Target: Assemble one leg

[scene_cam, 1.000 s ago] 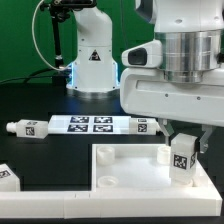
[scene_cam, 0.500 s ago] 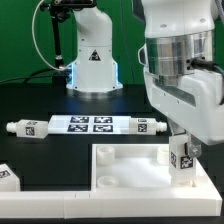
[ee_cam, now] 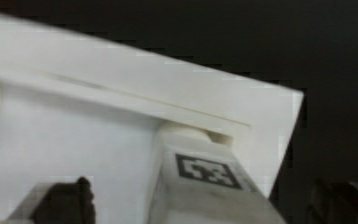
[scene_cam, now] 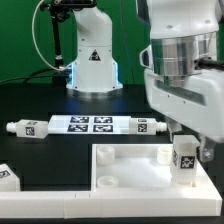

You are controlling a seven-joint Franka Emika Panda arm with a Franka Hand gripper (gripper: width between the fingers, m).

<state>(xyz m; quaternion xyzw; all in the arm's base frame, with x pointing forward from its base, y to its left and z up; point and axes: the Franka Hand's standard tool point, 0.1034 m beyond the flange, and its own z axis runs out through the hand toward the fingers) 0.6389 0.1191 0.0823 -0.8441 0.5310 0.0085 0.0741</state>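
Gripper (scene_cam: 188, 148) fingers are seen on either side of the leg (scene_cam: 185, 160) at the right of the exterior view. In the wrist view a strip of background is visible between each dark fingertip (ee_cam: 60, 200) and the leg (ee_cam: 202, 168). The jaws are therefore judged to be parted with nothing clamped, though contact higher up, outside the frame, cannot be ruled out.

Starting from the left edge of the exterior view, a tagged peg end (scene_cam: 7, 176) is cut off at the lower left corner. A second peg (scene_cam: 25, 128) is laid on its side at mid-left on the black table (scene_cam: 45, 155). The marker board (scene_cam: 85, 124) is set just to its right, and a third peg (scene_cam: 148, 127) is laid at the board's right end. The square panel (scene_cam: 130, 165) is spread across the lower middle, with an unfilled corner hole (scene_cam: 103, 183) shown toward its lower left. The leg is stood upright on the panel's near right-hand corner, with one tag turned to the camera.

Fastening this leg into its corner hole is judged to be the step in hand. How deeply it is seated cannot be told. For the next move, the jaws would need to be closed squarely on the leg. It would then be turned about its upright axis under light downward pressure, with no sideways push that could shift the panel.
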